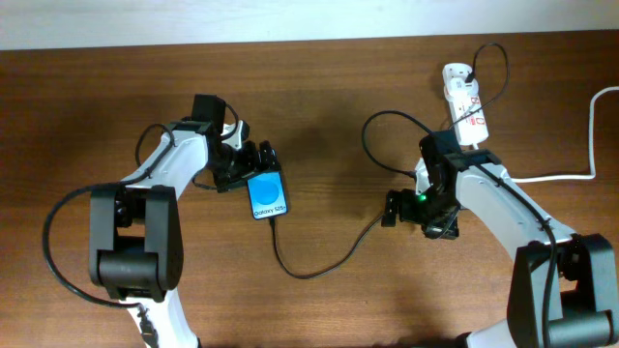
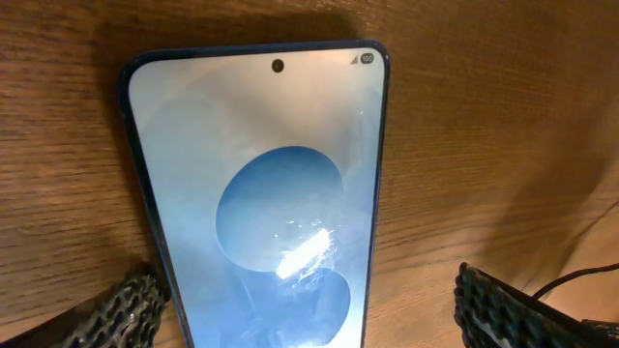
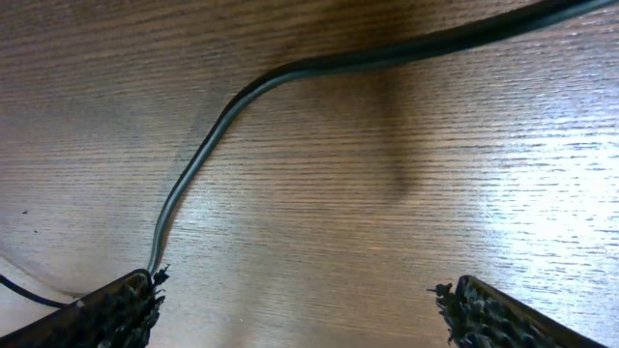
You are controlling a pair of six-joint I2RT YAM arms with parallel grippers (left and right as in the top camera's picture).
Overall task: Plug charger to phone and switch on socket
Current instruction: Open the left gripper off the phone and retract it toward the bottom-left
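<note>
The phone (image 1: 268,197) lies flat on the table with its blue screen up; it fills the left wrist view (image 2: 261,193). My left gripper (image 1: 253,160) is open at the phone's top end and straddles it (image 2: 319,314), the left finger close to the phone's edge and the right finger apart from it. The thin black charger (image 1: 319,267) runs from the phone's lower edge in a loop to my right gripper (image 1: 390,209) and on up to the socket (image 1: 465,104). My right gripper (image 3: 305,309) is open and empty, with the charger (image 3: 208,145) passing by its left finger.
The socket's thick white cord (image 1: 571,177) runs off to the right edge. The charger makes another loop (image 1: 372,130) left of the socket and one above it (image 1: 498,58). The tabletop is brown wood (image 1: 116,106).
</note>
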